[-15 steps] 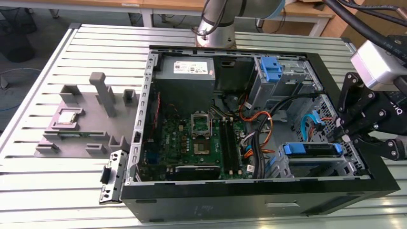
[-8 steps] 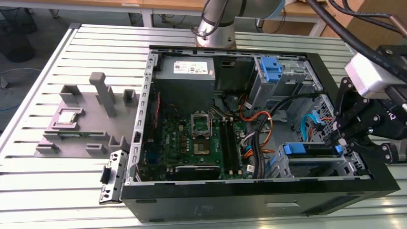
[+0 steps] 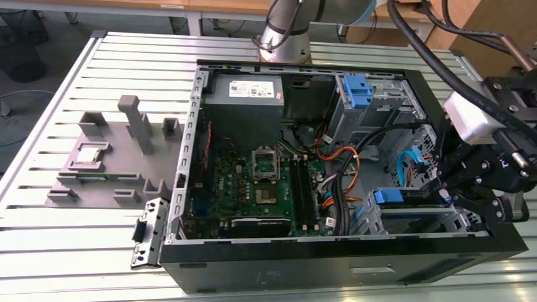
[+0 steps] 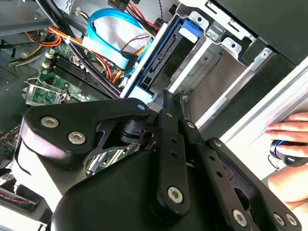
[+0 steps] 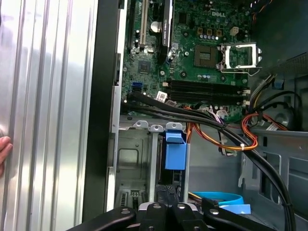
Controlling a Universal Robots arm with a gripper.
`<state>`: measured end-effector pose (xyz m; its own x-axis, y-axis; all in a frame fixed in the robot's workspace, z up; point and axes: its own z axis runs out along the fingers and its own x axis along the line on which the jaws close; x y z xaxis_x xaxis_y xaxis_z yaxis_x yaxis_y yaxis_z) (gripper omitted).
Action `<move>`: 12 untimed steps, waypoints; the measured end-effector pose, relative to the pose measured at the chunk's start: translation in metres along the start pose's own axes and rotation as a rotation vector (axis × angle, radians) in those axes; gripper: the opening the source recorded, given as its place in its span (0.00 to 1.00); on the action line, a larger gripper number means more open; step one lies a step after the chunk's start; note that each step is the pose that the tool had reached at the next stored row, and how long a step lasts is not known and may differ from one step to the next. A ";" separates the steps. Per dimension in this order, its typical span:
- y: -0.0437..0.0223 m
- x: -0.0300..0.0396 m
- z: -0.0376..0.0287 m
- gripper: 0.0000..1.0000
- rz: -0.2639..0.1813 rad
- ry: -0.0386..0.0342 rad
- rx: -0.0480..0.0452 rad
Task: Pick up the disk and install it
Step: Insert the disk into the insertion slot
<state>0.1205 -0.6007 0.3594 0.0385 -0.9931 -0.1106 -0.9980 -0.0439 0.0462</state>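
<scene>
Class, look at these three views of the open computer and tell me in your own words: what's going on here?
A robot arm is reaching into an open computer case that lies on a slotted metal table. Its gripper is at the metal drive cage in a corner of the case, right at the end of the disk. The disk sits edge-on in its blue carrier in the cage's slot. A person's hand rests outside the case.

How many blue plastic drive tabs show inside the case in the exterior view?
2. The upper tab sits on the drive cage at the case's far end; the lower tab is on the carrier of the disk in the nearer bay. Cables may hide more.
</scene>
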 end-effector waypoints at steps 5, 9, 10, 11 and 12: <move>-0.0002 0.0007 0.0091 0.10 -0.001 0.0000 0.0000; 0.0008 -0.0033 0.0169 0.10 -0.001 0.0008 0.0007; 0.0011 -0.0051 0.0191 0.10 -0.001 0.0015 0.0007; 0.0012 -0.0063 0.0210 0.10 -0.001 0.0020 0.0007; 0.0014 -0.0073 0.0229 0.10 -0.001 0.0024 0.0006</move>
<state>0.1177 -0.5910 0.3375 0.0398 -0.9933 -0.1083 -0.9980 -0.0450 0.0454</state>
